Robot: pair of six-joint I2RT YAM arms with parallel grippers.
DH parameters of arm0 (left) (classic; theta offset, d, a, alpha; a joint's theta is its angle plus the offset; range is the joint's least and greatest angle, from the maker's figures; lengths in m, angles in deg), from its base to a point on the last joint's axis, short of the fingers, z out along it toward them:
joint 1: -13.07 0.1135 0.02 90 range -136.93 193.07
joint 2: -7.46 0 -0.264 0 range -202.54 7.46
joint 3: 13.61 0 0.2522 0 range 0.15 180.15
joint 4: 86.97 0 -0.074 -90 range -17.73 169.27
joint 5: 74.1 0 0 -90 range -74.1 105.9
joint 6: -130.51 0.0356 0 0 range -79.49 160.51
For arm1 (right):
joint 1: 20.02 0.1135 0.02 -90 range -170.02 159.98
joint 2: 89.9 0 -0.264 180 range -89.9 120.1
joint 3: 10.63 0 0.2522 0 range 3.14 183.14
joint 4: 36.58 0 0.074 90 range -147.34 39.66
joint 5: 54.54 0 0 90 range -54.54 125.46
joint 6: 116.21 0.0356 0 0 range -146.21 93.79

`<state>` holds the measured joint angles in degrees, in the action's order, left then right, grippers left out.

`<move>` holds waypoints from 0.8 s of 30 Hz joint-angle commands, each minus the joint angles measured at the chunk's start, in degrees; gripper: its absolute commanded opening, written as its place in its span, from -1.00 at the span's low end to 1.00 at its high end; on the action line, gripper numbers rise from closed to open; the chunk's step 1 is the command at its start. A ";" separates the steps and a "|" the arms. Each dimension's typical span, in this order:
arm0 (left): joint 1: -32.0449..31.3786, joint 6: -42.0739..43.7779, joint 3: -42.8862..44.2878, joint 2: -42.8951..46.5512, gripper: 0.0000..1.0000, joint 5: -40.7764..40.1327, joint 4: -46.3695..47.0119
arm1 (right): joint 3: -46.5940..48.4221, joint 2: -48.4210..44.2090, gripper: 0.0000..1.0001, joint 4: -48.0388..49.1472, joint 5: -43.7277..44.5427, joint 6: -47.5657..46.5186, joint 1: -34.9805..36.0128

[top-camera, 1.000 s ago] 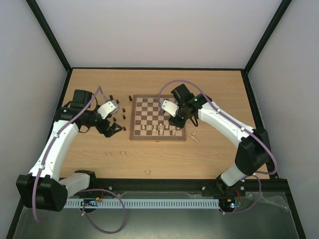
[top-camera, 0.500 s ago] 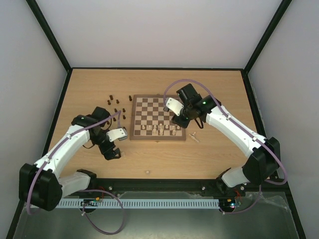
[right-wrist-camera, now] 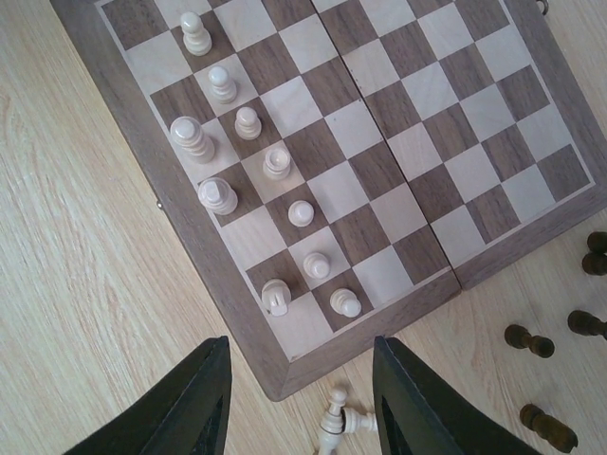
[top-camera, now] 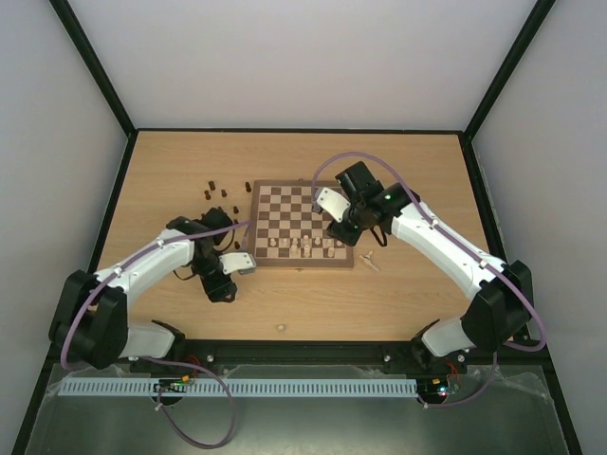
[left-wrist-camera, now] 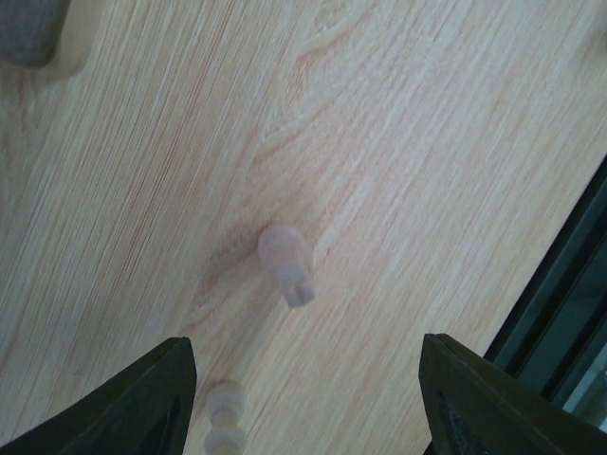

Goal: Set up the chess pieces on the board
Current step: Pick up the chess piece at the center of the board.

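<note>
The board (top-camera: 302, 264) lies mid-table with several pale chess pieces (top-camera: 303, 246) along its near rows. In the right wrist view these pale pieces (right-wrist-camera: 277, 163) stand in two rows at the board's (right-wrist-camera: 228, 294) corner. My right gripper (top-camera: 340, 235) hovers open above that corner, and two pale pieces (right-wrist-camera: 346, 419) lie crossed on the table between its fingers (right-wrist-camera: 194, 398). My left gripper (top-camera: 223, 287) is low over the table left of the board, open and empty. A pale piece (left-wrist-camera: 286, 263) stands ahead of it. Another pale piece (left-wrist-camera: 225, 422) stands by its left finger (left-wrist-camera: 142, 403).
Several dark pieces (top-camera: 223, 194) stand scattered on the table left of the board, and the right wrist view shows other dark pieces (right-wrist-camera: 529, 339) right of the board. A lone pale piece (top-camera: 282, 327) sits near the front edge. The black frame rail (left-wrist-camera: 569, 284) runs close to the left gripper.
My left arm has swung from beside the dark pieces toward the near edge, over two pale pieces, its jaws narrowing a little. My right gripper shifted slightly toward the board's near right corner.
</note>
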<state>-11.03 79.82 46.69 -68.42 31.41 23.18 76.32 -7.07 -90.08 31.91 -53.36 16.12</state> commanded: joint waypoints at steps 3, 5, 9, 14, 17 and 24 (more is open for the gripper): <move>-4.26 -3.86 -0.52 -3.34 0.24 -2.18 4.99 | -1.95 -1.05 -0.15 -1.69 0.41 -0.29 -0.21; -4.90 -4.26 -0.68 -4.04 0.18 -2.28 5.47 | -2.59 -1.30 -0.15 -1.53 0.22 -0.56 -0.58; -6.23 -5.53 -0.95 -5.81 0.02 -3.45 6.70 | -3.49 -1.82 -0.15 -1.09 -0.17 -1.04 -1.38; -7.09 -6.49 -0.95 -7.54 -0.18 -4.13 7.52 | -4.63 -2.42 -0.15 -0.69 -0.83 -1.56 -2.53; -7.32 -6.83 -1.21 -8.20 -0.35 -4.23 7.41 | -5.37 -2.89 -0.15 -0.48 -1.11 -1.91 -3.23; -7.60 -7.55 -1.46 -9.13 -0.62 -5.25 7.36 | -6.29 -3.48 -0.15 -0.36 -1.75 -2.55 -4.47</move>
<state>-18.22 72.95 45.82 -76.73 27.28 31.20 71.08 -9.19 -89.36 30.99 -54.92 12.23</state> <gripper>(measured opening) 0.225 0.425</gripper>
